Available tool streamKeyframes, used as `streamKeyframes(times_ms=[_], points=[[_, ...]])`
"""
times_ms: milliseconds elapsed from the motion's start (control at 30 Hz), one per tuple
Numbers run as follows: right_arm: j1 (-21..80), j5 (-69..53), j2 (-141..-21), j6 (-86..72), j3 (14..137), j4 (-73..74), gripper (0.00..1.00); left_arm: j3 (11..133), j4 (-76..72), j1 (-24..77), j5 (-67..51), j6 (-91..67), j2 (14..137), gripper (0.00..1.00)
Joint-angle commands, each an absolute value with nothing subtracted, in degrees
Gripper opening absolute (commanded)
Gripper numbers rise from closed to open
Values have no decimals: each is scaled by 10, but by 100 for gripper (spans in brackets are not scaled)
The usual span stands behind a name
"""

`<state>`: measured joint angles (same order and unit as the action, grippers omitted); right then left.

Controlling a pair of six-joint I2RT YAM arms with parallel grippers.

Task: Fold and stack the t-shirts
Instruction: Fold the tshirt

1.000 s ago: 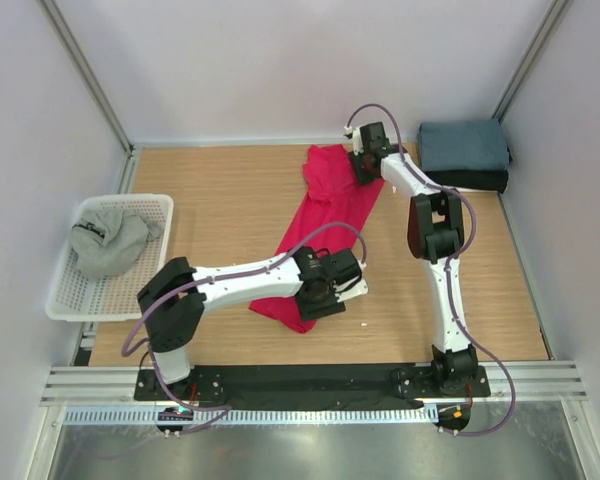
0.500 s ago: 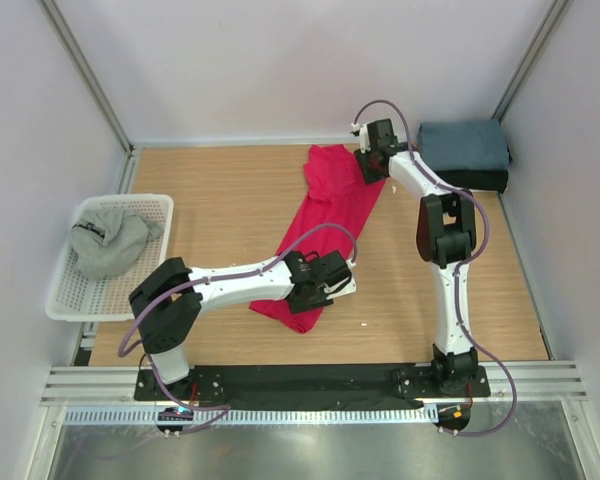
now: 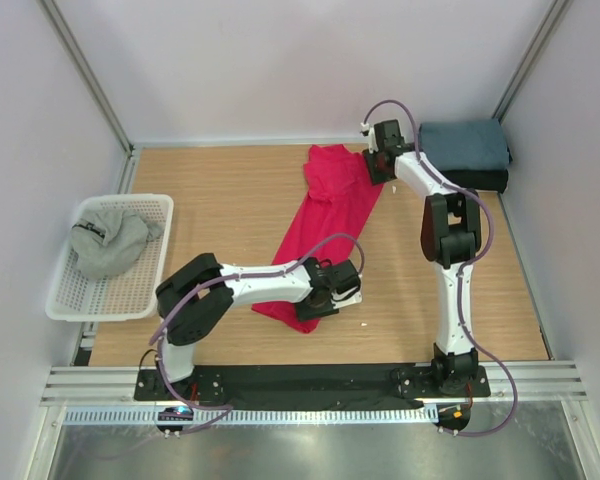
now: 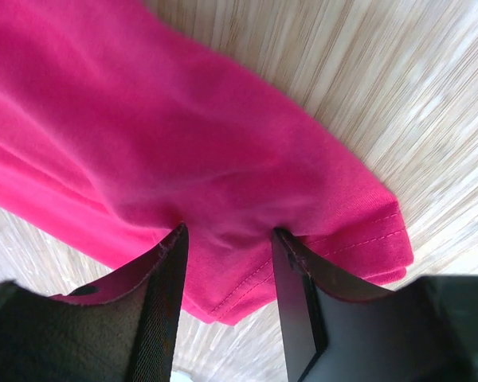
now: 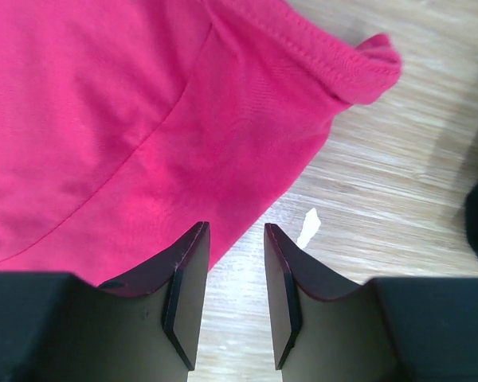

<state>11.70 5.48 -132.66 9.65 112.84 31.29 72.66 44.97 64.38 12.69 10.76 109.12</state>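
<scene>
we've got the crimson t-shirt [image 3: 327, 212], soft knit, stretched diagonally across the pale wood-grain surface [image 3: 220, 200], plain white walls, left tool [image 4: 228, 233] jaws apart astride its stitched hem, right tool [image 5: 236, 228] jaws apart over the far edge

top: overhead, far | wrists: close, downward | shared: red t-shirt [image 3: 325, 210]

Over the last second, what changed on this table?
The left hand settled at the near hem of the red t-shirt, jaws narrowing around a pucker of cloth. The right hand drifted right at its far edge, jaws apart. The grey t-shirt, basket and folded stack stayed put.
</scene>
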Motion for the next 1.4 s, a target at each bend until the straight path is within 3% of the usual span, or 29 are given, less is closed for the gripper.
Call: streamKeyframes(times_ms=[0,600,1133,1267,1300,1333,1367], points=[[118,65,-1346,85,1147,308,40,751,439,657,114,91,1126,48],[118,11,-1494,76,1351,368,41,891,511,760,113,71,1246,45],[127,-25,-1496,76,1388,354,44,1060,572,792,151,62,1343,46],[124,-17,-1449,73,1367,353,44,1038,563,791,163,73,1302,61],[122,-15,-1433,73,1356,352,44,1018,557,791,160,80,1286,68],[122,-13,-1387,76,1339,351,44,1003,549,791,163,81,1262,78],[121,-4,-1366,78,1334,352,44,992,536,791,163,84,1219,99]])
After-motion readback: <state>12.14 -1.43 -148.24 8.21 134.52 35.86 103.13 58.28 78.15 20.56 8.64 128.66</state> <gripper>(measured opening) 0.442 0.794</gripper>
